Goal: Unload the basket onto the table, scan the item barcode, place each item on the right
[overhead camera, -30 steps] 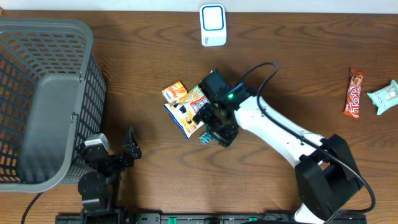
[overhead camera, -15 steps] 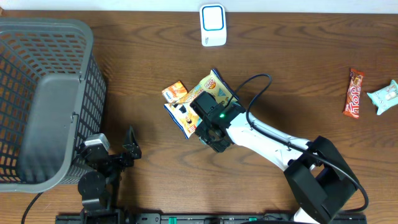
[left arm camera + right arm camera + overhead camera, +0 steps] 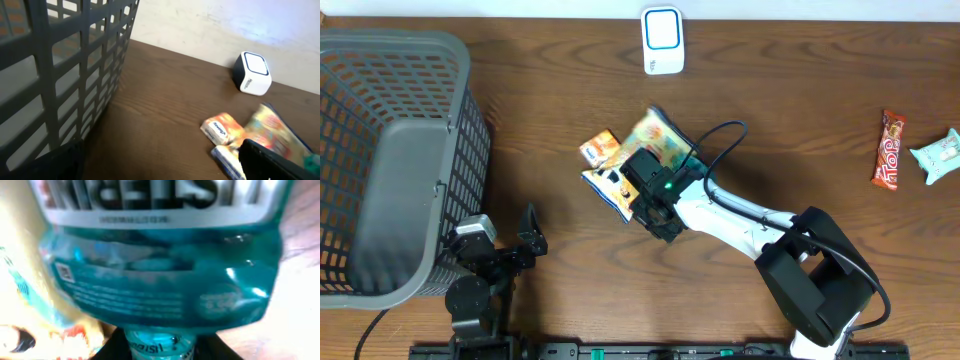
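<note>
The left gripper (image 3: 527, 240) sits nearest, jaws wide apart and empty, well away from the white scanner (image 3: 662, 40). The right gripper (image 3: 655, 208) is the closer one to the work. Its arm stretches low and diagonally over the snack packets (image 3: 655, 140) on the table (image 3: 800, 100), short of the scanner. A blue bottle (image 3: 160, 280) fills its wrist view, lying crosswise right at the jaws. They are closing on it.

Basket (image 3: 470, 150) walls off left; snack packs (image 3: 658, 140) crowd centre; scanner (image 3: 662, 40) behind.
</note>
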Available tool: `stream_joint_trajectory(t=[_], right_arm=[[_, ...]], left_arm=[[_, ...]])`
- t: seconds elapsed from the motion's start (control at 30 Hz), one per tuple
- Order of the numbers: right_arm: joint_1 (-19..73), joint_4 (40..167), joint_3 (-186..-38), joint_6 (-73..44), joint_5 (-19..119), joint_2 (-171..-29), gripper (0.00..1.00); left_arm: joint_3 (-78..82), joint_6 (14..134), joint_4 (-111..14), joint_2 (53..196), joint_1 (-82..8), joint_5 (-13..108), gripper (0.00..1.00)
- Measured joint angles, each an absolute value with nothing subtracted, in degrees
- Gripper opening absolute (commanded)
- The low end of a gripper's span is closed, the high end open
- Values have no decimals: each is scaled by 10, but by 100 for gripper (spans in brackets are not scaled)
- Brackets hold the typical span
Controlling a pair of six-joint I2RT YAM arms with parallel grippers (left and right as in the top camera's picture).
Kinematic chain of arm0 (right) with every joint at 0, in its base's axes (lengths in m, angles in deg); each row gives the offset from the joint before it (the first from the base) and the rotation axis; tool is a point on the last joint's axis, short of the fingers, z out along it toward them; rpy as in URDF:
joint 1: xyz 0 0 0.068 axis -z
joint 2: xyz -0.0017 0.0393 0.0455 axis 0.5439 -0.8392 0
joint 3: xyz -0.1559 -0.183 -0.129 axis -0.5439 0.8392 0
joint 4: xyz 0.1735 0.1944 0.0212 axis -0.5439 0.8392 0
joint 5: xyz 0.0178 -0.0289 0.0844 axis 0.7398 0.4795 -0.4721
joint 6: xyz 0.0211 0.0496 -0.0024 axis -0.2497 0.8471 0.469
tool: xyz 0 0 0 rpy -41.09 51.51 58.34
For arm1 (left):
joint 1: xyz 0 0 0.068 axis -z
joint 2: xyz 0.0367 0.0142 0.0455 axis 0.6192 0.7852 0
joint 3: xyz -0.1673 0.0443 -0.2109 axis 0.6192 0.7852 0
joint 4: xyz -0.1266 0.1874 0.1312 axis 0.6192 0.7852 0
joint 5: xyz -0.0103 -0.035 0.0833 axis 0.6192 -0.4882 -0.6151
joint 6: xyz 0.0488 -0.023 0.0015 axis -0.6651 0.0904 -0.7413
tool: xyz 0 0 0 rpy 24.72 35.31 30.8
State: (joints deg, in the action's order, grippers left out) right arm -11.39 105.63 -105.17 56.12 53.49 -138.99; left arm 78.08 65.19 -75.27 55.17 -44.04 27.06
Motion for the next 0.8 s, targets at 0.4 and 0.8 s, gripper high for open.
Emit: stream_joint_trajectory(t=[0.4, 0.8], right_arm=[[-52, 1088, -1041, 430, 361, -1377, 1], [64, 1166, -1029, 341, 75, -1225, 1]], left_arm=[[781, 654, -753, 552, -440, 271, 98], [781, 656, -753, 552, -440, 271, 98]])
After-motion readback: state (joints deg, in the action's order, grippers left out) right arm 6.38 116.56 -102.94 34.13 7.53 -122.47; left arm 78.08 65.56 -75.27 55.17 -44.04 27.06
